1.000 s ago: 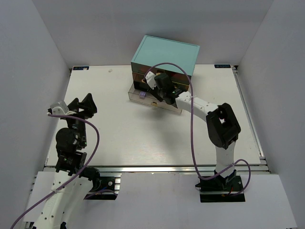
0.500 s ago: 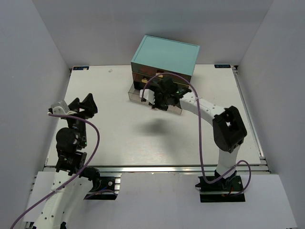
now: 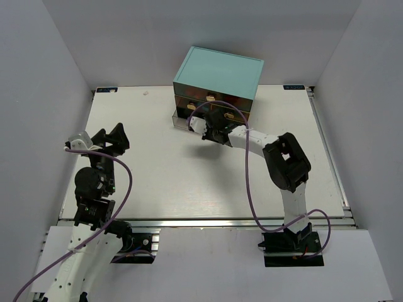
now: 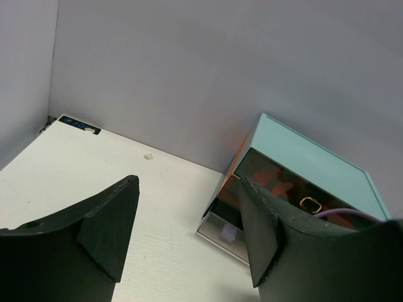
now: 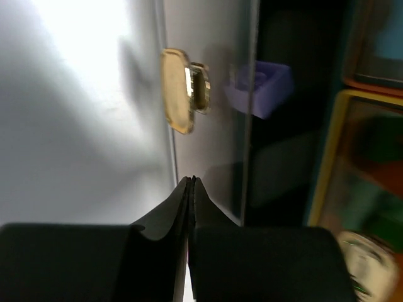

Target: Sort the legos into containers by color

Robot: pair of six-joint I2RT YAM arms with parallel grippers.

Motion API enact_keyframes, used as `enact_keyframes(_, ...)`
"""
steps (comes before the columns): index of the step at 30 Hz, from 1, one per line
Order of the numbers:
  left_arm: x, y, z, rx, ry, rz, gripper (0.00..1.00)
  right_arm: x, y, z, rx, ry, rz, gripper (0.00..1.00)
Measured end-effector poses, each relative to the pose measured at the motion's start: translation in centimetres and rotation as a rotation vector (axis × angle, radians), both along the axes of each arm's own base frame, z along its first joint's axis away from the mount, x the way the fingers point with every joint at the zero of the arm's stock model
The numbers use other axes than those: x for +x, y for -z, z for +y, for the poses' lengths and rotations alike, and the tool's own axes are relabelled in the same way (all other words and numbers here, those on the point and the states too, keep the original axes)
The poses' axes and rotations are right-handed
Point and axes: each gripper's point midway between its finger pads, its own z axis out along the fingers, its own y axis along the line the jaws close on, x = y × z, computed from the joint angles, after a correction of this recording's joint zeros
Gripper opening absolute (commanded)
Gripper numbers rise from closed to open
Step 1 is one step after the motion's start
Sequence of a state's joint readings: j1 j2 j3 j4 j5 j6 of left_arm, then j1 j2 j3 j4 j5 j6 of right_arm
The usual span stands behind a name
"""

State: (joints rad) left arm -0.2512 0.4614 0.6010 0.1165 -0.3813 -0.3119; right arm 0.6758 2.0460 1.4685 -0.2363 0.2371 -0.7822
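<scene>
Your right end effector (image 5: 190, 181) was pressed together, empty, at the cabinet's (image 3: 219, 74) open drawer (image 5: 211, 145); a crooked push could jam it.

Left arm (image 3: 88, 186) folded close above its base, with the left gripper (image 4: 189, 182) raised, its jaws spread wide and nothing between them. Right arm (image 3: 287, 165) reaches forward and to the left, wrist low; right gripper (image 5: 190, 184) has its jaws pressed together.
</scene>
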Motion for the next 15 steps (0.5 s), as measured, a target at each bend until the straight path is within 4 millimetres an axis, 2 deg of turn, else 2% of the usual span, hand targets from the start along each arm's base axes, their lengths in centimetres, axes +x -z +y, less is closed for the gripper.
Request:
enact_keyframes(4, 0.0, 0.0, 0.0, 0.0, 0.0, 0.0, 0.74, 2.7, -1.0, -0.9, -0.021, 0.091, -0.132, 0.0)
enact_keyframes(6, 0.0, 0.0, 0.0, 0.001, 0.0, 0.001, 0.74, 3.6, -0.9, -1.4, -0.034, 0.125, -0.174, 0.0)
enact_keyframes(12, 0.2, 0.2, 0.0, 0.002, 0.0, 0.007, 0.74, 5.5, 0.1, -2.4, -0.091, 0.187, -0.265, 0.0)
enact_keyframes(15, 0.2, 0.2, 0.0, 0.002, 0.0, 0.009, 0.74, 5.7, 0.3, -2.6, -0.114, 0.188, -0.28, 0.0)
